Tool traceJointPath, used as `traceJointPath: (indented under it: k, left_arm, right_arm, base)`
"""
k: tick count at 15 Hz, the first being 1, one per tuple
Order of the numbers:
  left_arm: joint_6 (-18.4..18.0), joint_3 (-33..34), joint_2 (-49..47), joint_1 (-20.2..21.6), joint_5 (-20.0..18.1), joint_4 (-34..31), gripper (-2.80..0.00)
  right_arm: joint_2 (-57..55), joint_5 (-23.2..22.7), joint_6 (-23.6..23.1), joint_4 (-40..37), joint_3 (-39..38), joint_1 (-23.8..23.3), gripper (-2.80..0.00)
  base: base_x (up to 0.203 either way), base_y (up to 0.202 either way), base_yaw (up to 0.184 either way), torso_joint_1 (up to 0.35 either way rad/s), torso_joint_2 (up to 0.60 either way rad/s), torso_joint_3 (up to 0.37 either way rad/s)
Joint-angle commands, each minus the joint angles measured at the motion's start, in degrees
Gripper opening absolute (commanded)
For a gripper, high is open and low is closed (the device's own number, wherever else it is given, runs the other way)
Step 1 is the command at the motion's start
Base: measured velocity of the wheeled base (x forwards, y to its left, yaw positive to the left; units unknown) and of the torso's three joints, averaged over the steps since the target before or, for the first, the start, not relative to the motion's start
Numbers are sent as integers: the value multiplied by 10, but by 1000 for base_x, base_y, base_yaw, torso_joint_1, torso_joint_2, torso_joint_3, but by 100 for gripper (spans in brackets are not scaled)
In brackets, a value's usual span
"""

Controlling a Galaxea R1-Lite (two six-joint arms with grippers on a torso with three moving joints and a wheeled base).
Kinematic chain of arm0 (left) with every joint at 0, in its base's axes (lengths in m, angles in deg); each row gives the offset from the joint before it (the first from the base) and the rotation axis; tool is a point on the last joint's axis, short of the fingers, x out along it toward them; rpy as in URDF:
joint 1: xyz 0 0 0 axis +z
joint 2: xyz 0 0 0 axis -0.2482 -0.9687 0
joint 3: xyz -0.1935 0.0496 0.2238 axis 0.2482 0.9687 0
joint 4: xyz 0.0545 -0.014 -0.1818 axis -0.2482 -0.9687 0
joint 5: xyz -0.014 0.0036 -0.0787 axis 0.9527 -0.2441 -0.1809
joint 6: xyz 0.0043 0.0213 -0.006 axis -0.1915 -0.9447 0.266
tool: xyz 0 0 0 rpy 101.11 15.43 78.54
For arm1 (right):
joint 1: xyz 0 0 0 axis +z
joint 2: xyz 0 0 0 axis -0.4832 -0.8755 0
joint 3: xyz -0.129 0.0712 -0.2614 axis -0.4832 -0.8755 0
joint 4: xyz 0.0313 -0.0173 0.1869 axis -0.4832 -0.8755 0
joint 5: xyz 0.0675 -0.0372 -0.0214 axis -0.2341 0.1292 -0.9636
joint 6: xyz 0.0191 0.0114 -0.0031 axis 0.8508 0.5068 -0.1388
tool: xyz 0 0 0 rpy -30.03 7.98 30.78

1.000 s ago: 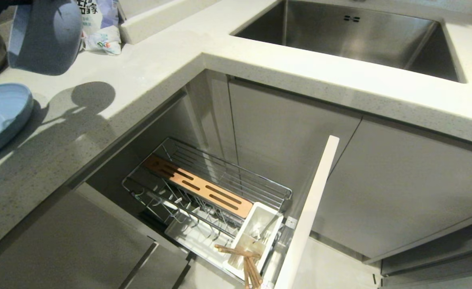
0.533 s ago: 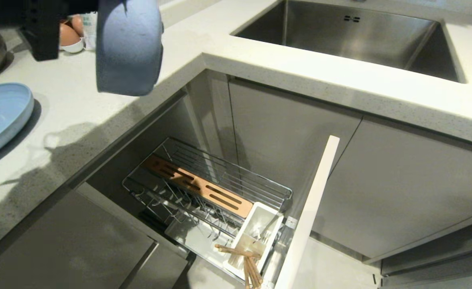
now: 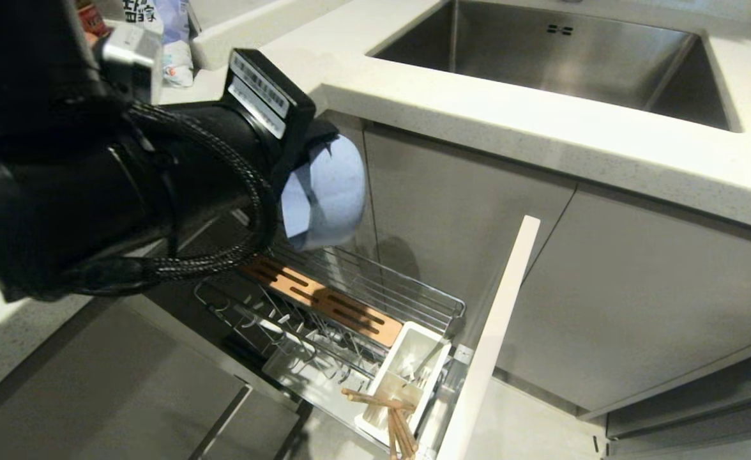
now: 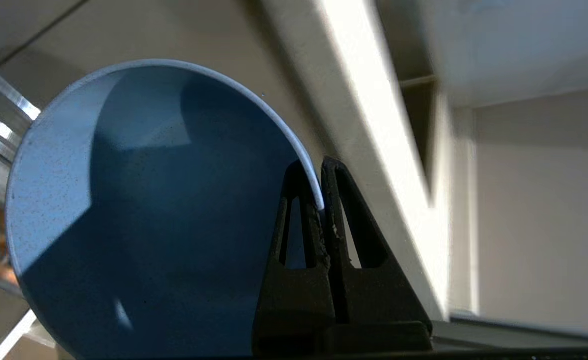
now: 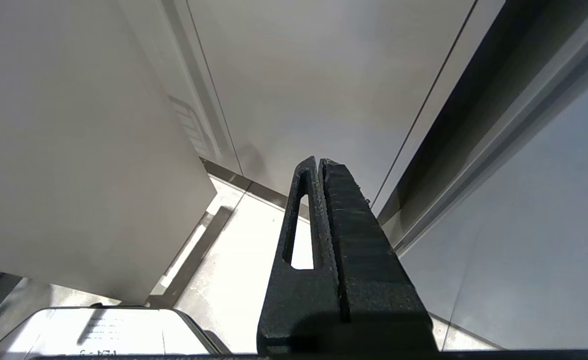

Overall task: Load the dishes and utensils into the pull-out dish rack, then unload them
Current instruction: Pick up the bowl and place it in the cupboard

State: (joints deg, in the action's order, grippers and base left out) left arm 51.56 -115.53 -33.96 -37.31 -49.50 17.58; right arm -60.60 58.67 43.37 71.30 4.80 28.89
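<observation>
My left gripper (image 4: 319,172) pinches the light-blue bowl (image 3: 324,191) by its rim, left of centre in the head view, above the pull-out dish rack (image 3: 324,300). My right gripper (image 5: 319,165) is closed, empty.

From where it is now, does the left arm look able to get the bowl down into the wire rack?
Probably yes. The left gripper, jaws shut on the bowl's rim, holds it tilted above the pull-out dish rack. The wires below look bare; the chopsticks sit in the caddy at the near end.
</observation>
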Motion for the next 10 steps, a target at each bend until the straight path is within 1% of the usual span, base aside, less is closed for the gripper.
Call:
traceJointPath:
  k: [1, 3, 5, 6, 7, 8, 9, 10]
  left_arm:
    - [24, 8, -50, 3, 7, 5, -280]
    - [49, 4, -92, 8, 27, 7, -280]
    - [69, -12, -143, 7, 70, 9, -280]
    - [94, -20, -167, 7, 91, 9, -280]
    - [125, -28, -188, 7, 101, 9, -280]
    - [159, -31, -201, 7, 105, 9, -280]
    - [183, -33, -213, 8, 106, 12, -280]
    - [203, -33, -224, 13, 107, 29, -280]
  right_arm:
    - [0, 0, 0, 0, 0, 0, -280]
    - [0, 0, 0, 0, 0, 0, -280]
    - [0, 0, 0, 0, 0, 0, -280]
    - [0, 0, 0, 0, 0, 0, -280]
    - [0, 0, 0, 0, 0, 0, -280]
    - [0, 0, 0, 0, 0, 0, -280]
    - [0, 0, 0, 0, 0, 0, -280]
    - [0, 0, 0, 0, 0, 0, -280]
  base:
    - [0, 0, 0, 0, 0, 0]
    - [0, 0, 0, 0, 0, 0]
    - [0, 0, 0, 0, 0, 0]
    - [0, 0, 0, 0, 0, 0]
    - [0, 0, 0, 0, 0, 0]
    - [0, 0, 0, 0, 0, 0]
    - [0, 0, 0, 0, 0, 0]
    - [0, 0, 0, 0, 0, 0]
